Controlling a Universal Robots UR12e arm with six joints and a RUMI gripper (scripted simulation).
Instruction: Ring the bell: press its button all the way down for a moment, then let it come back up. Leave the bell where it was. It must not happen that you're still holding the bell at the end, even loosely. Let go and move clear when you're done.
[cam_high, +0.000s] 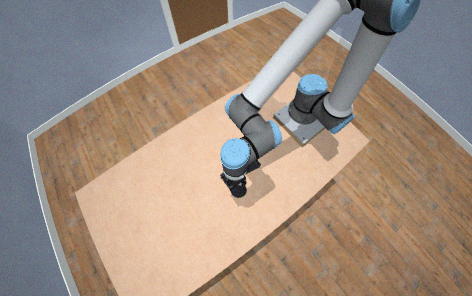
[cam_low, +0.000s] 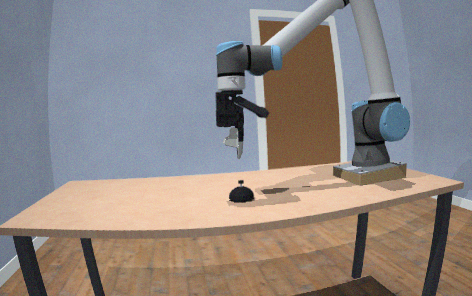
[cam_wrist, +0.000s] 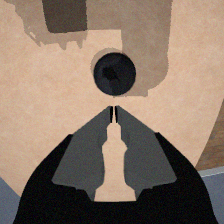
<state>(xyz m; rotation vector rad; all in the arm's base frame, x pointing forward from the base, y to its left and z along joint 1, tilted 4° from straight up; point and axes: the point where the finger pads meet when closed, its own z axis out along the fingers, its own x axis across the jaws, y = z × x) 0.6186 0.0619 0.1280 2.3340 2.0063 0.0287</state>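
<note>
The bell (cam_low: 241, 194) is a small black dome with a thin button on top, standing near the middle of the table. In the wrist view the bell (cam_wrist: 114, 74) lies just ahead of my fingertips. In the top view the bell (cam_high: 239, 190) is mostly hidden under my wrist. My gripper (cam_low: 238, 148) points straight down, well above the bell and clear of it. The gripper's fingers are shut with nothing between them.
The arm's base (cam_low: 369, 171) stands on a plate at the right end of the table. A brown door (cam_low: 301, 95) is in the wall behind. The table edge runs along the front.
</note>
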